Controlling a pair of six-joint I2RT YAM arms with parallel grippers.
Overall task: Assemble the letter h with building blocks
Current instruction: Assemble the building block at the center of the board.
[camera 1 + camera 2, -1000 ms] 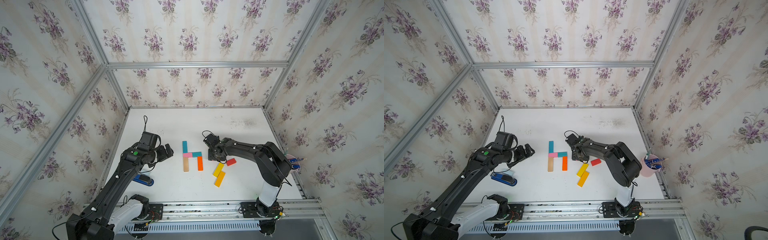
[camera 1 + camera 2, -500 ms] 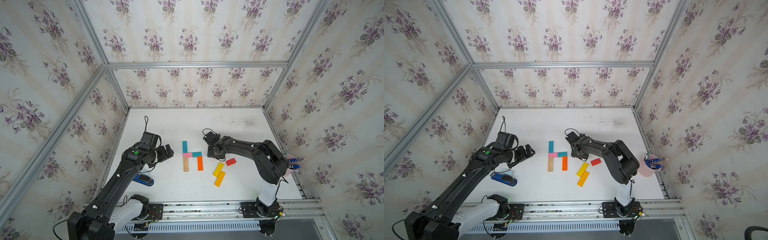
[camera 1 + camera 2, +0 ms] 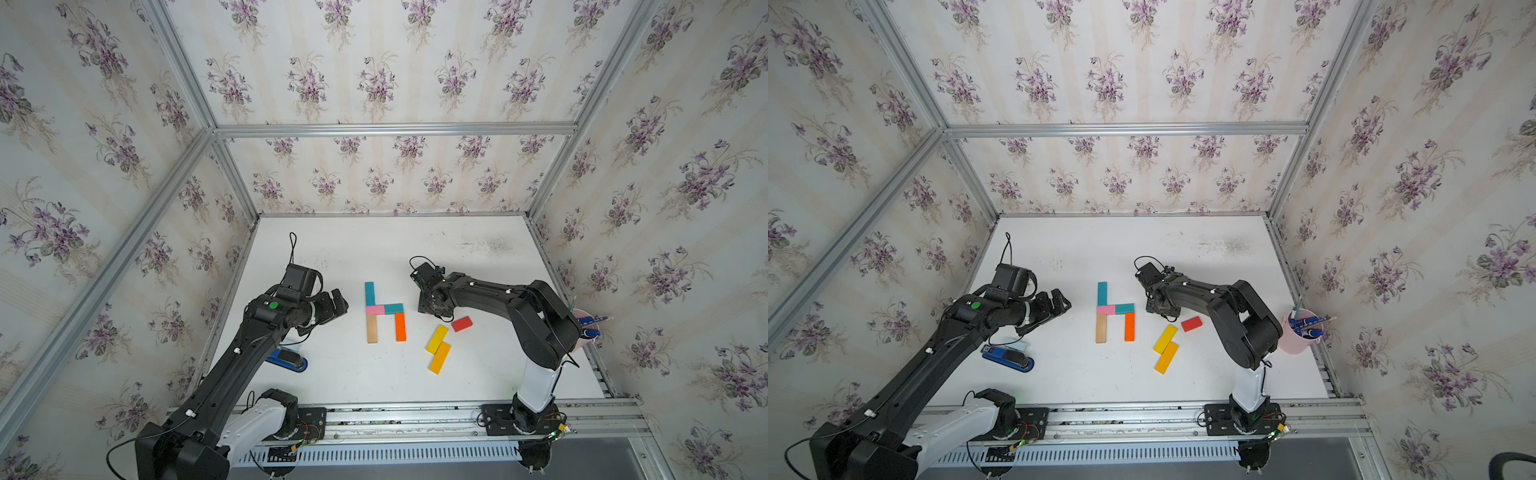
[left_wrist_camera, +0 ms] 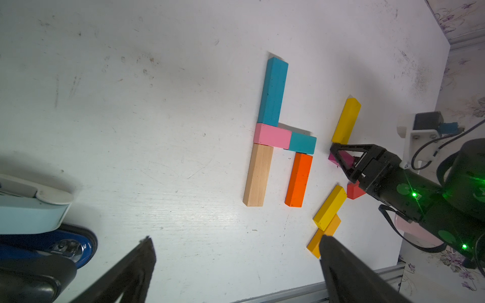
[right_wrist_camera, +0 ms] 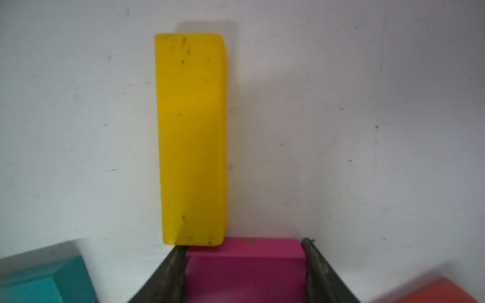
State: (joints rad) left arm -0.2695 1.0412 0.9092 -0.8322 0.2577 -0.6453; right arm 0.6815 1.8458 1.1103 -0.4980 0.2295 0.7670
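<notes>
Currently the right gripper (image 5: pixel 242 249) is clamped on the magenta block (image 5: pixel 245 272), one finger against each of two opposite sides. That block's far long side touches the end of a yellow block (image 5: pixel 193 139), which lies flat on the white counter (image 3: pixel 353 382). The right arm hides both blocks in both top views.

Just beside them lies the letter. A long teal block (image 3: pixel 369 293), a pink block (image 3: pixel 375 310) and a tan block (image 3: pixel 372 328) run end to end toward the robot as the stem. A short teal block (image 3: pixel 393 308) touches the pink one's side, and an orange block (image 3: pixel 400 327) runs from it parallel to the tan one.

A red block (image 3: pixel 461 323), a second yellow block (image 3: pixel 436 339) and an amber block (image 3: pixel 439 358) lie loose near the right arm, the last two touching.

The left gripper (image 4: pixel 236 239) hovers over the counter with its jaws wide apart, holding nothing, near a blue stapler (image 3: pixel 286 358).
</notes>
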